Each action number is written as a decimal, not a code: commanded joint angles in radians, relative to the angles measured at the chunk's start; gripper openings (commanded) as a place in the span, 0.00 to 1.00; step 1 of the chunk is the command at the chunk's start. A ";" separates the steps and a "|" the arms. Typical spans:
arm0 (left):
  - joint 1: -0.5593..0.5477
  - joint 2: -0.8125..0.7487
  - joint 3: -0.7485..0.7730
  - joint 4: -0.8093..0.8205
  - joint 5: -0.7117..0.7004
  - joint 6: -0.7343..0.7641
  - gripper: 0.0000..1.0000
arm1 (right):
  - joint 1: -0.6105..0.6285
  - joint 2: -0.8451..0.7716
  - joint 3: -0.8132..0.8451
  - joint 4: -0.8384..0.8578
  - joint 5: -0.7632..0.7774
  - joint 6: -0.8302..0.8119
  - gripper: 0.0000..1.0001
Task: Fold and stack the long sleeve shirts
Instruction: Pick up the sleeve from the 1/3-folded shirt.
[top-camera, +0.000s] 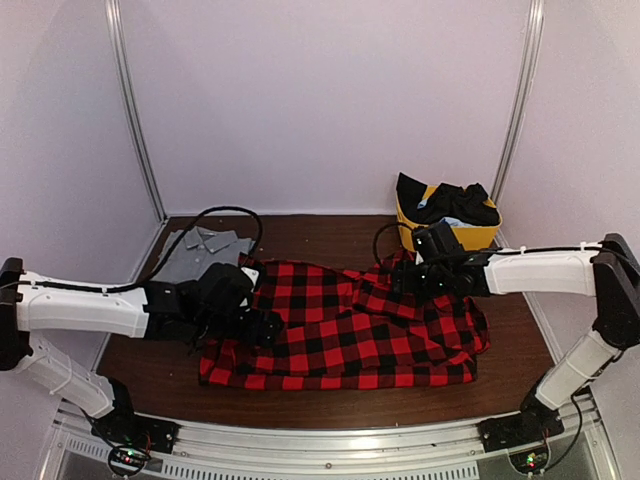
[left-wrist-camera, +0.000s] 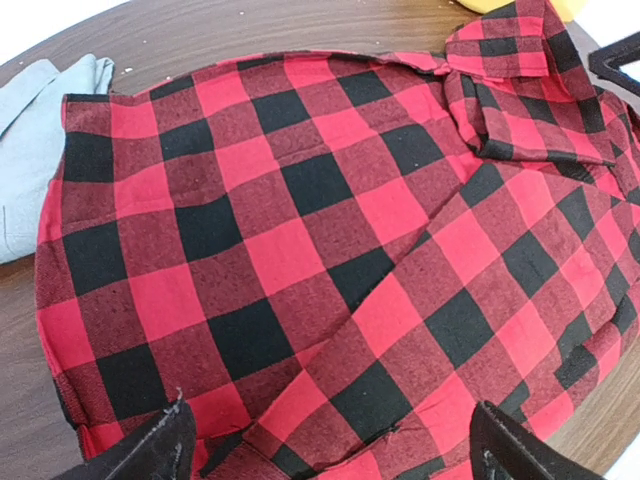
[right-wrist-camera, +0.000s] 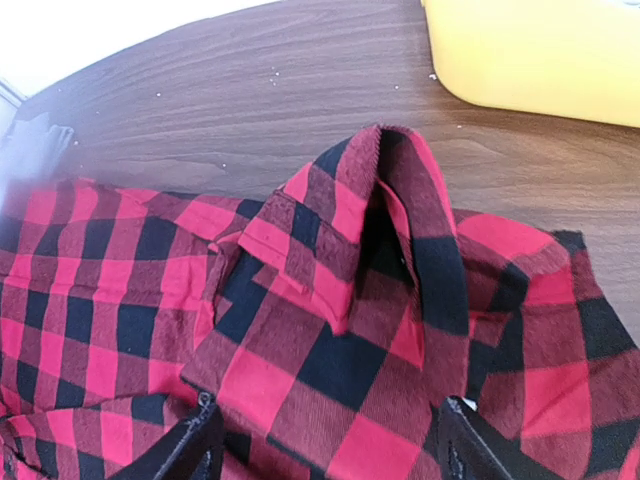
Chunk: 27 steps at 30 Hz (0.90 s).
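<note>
Left pincer (left-wrist-camera: 340, 455): your fingers stand wide apart over the flannel's left part, gripping nothing.
Grey shirt (top-camera: 198, 252): flat at the bench's (top-camera: 320, 232) far-left corner (partly hidden from overhead).
Flannel shirt (top-camera: 340, 335): spread mid-bench, bunched at its right end.
Right pincer (right-wrist-camera: 330, 450): wide as well, over that raised fold.

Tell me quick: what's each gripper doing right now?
Left gripper: open, jaws spread above the flannel shirt, holding nothing.
Right gripper: open, jaws astride a raised fold of the flannel shirt, not clamped on it.
</note>
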 joint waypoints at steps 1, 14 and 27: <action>0.014 0.007 0.030 -0.006 -0.019 0.039 0.96 | -0.038 0.093 0.068 0.073 -0.077 -0.038 0.71; 0.068 0.031 0.032 0.023 0.021 0.065 0.96 | -0.137 0.313 0.184 0.144 -0.210 -0.079 0.60; 0.292 0.035 0.110 0.031 0.143 0.198 0.98 | -0.200 0.156 0.442 -0.060 -0.325 -0.208 0.00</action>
